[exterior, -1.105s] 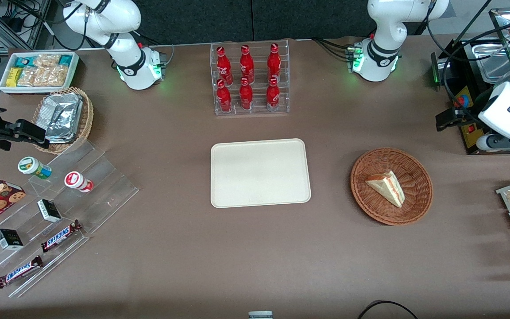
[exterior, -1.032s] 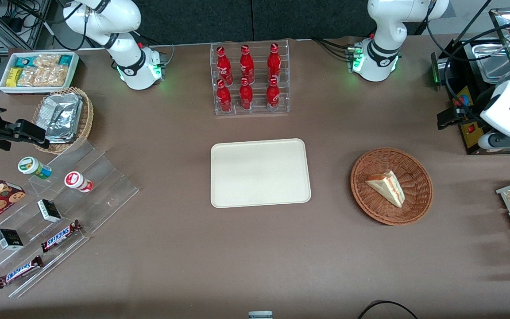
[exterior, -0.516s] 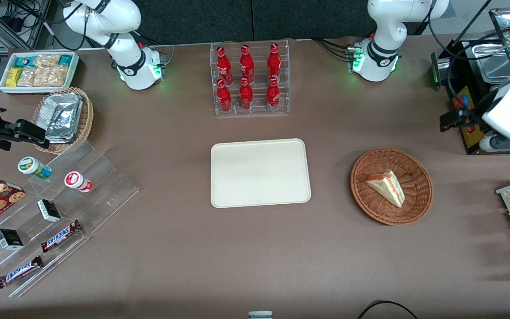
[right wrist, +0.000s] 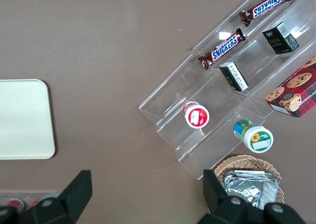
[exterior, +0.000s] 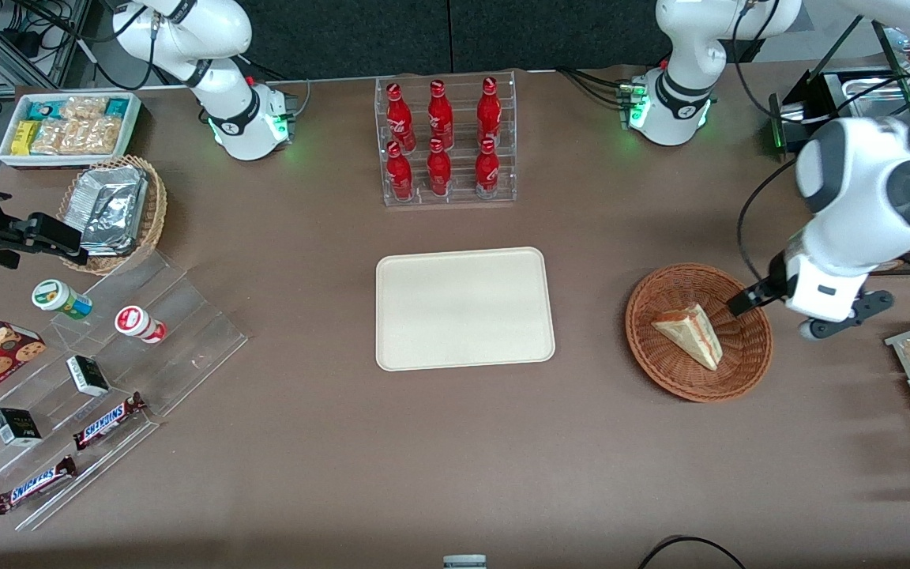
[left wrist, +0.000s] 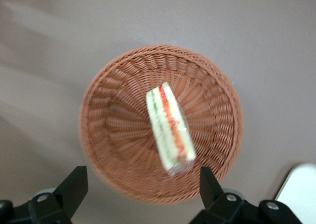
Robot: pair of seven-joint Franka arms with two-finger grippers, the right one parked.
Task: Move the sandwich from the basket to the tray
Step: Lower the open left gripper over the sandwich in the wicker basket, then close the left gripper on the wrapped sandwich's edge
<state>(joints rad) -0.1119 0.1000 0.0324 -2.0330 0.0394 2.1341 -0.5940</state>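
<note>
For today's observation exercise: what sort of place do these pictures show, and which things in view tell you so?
Probably a robotics lab staged as a snack counter: a rack of red bottles, Snickers bars on clear steps, and a sandwich in a basket beside a tray. The open gripper hovers above the basket.

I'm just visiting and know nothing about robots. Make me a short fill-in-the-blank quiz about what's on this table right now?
1. The sandwich lies in the ____ .
2. The cream tray holds ____ .
3. The gripper hovers above the basket with its fingers ____ .
4. The clear rack holds ____ red bottles.

Missing words: basket; nothing; open; six
</note>
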